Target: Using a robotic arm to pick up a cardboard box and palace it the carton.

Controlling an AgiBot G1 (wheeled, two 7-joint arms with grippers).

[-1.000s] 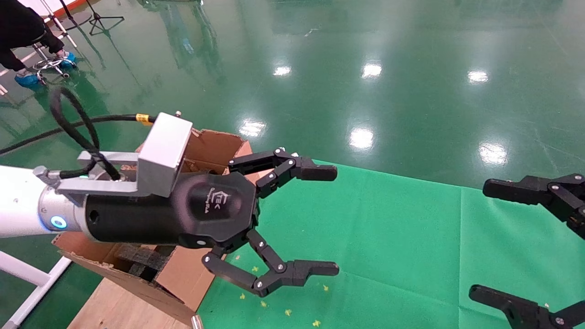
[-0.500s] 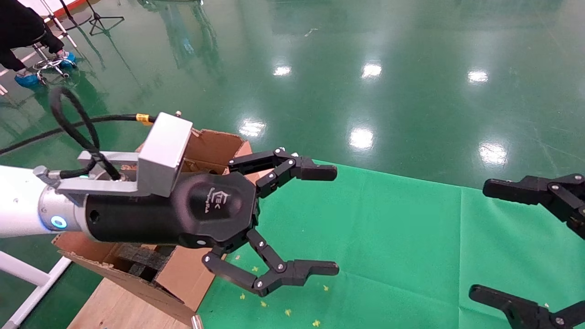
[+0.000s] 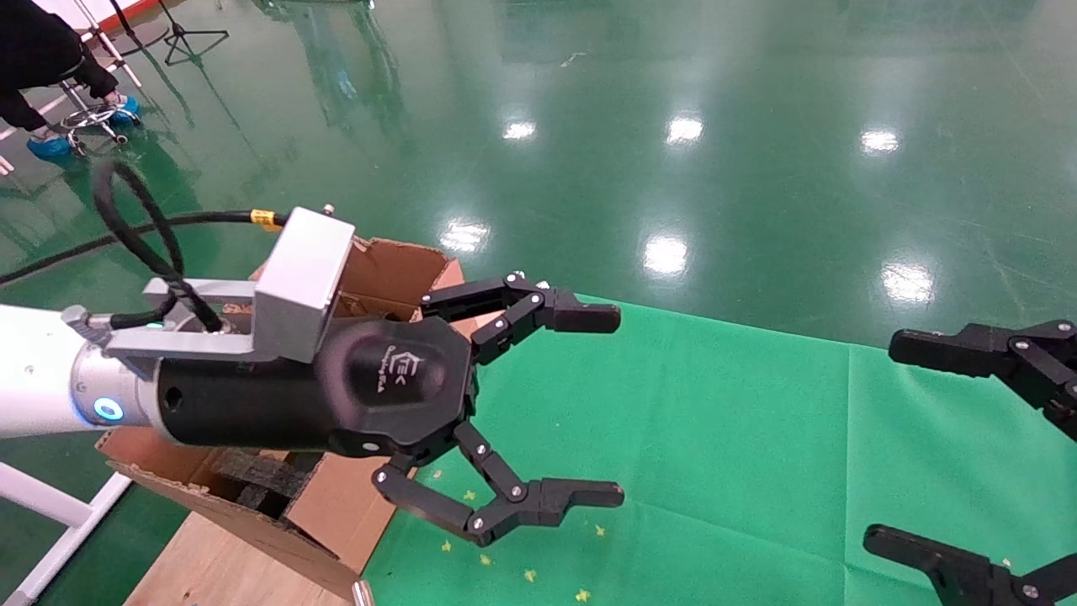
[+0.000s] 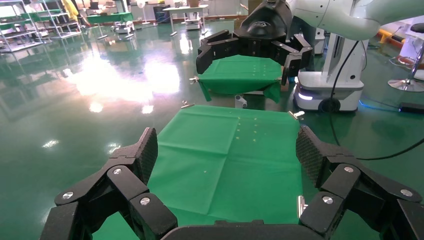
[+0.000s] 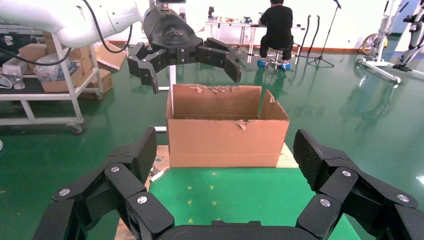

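The cardboard box is not in view in any head frame. The carton (image 3: 389, 271) stands at the left end of the green cloth (image 3: 715, 438), brown with ragged flaps and dark foam pieces (image 3: 261, 475) inside; the right wrist view shows the carton (image 5: 225, 135) straight ahead. My left gripper (image 3: 618, 406) hangs open and empty beside the carton, partly over its near corner and over the cloth (image 4: 215, 165). The left gripper (image 4: 227, 150) has only cloth between its fingers. My right gripper (image 3: 879, 442) is open and empty at the right edge, and the right gripper (image 5: 225, 150) faces the carton.
A person (image 3: 42, 59) sits on a stool at the far left. A wooden board (image 3: 210, 564) lies under the carton, with a white frame (image 3: 50, 505) beside it. Glossy green floor surrounds the table. A cart (image 5: 40, 75) with boxes stands beyond the carton.
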